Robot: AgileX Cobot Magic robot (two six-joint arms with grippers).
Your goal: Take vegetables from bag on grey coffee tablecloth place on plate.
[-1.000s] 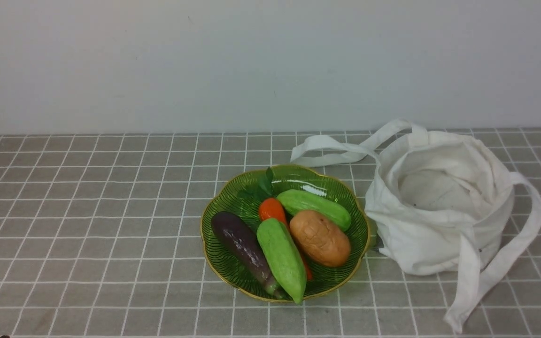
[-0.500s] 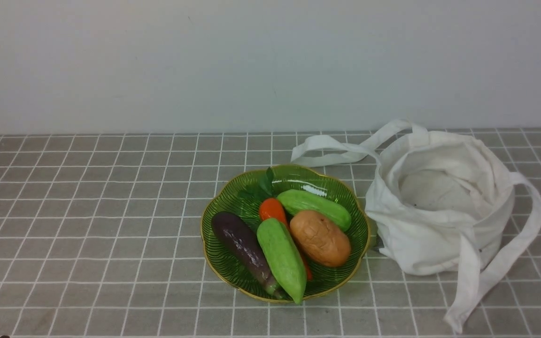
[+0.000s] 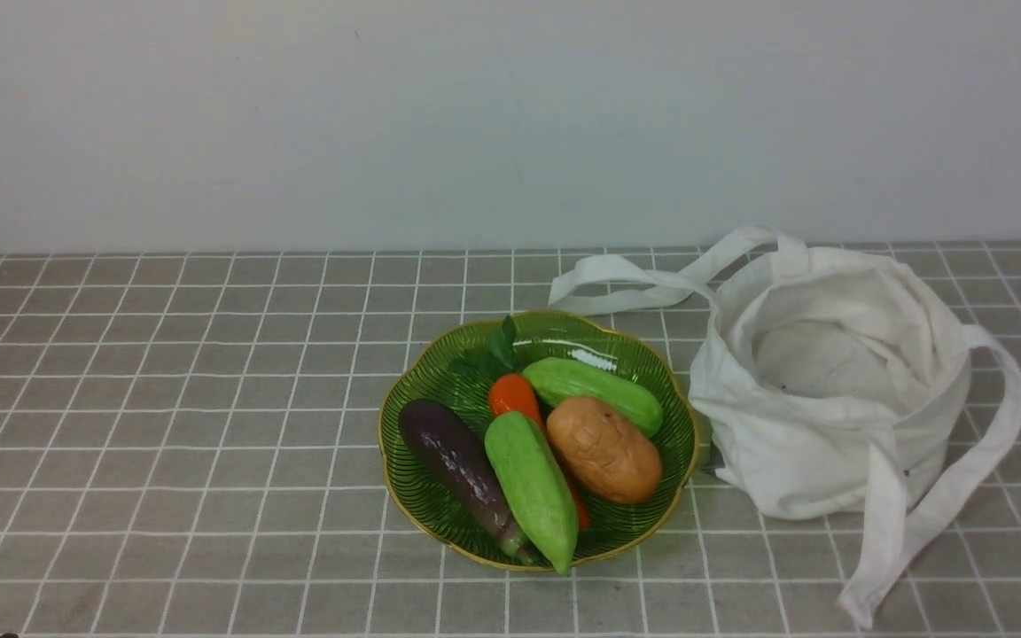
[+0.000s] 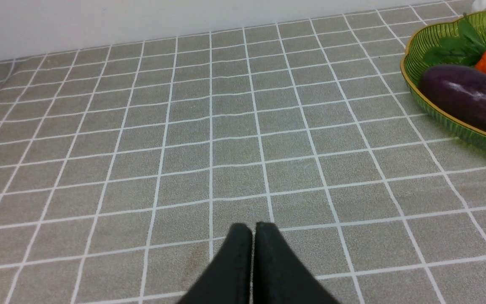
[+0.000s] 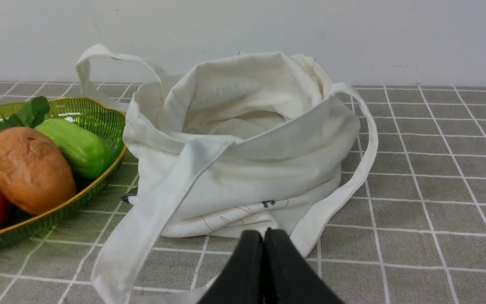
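Note:
The tan-orange potato (image 3: 604, 449) lies on the green gold-rimmed plate (image 3: 413, 372) in the middle of the grey grid tablecloth (image 3: 165, 399). It also shows in the right wrist view (image 5: 30, 169). The white cloth bag (image 3: 838, 390) slumps open just right of the plate, and nothing shows inside it. Neither gripper shows in the front view. My left gripper (image 4: 253, 228) is shut and empty over bare cloth left of the plate (image 4: 437, 110). My right gripper (image 5: 264, 234) is shut and empty just in front of the bag (image 5: 247, 139).
On the plate with the potato lie a purple eggplant (image 3: 457, 465), two green gourds (image 3: 533, 487), and an orange carrot (image 3: 513, 396) with leaves. The bag's long straps (image 3: 927, 523) trail over the cloth in front and behind. A pale wall stands at the back.

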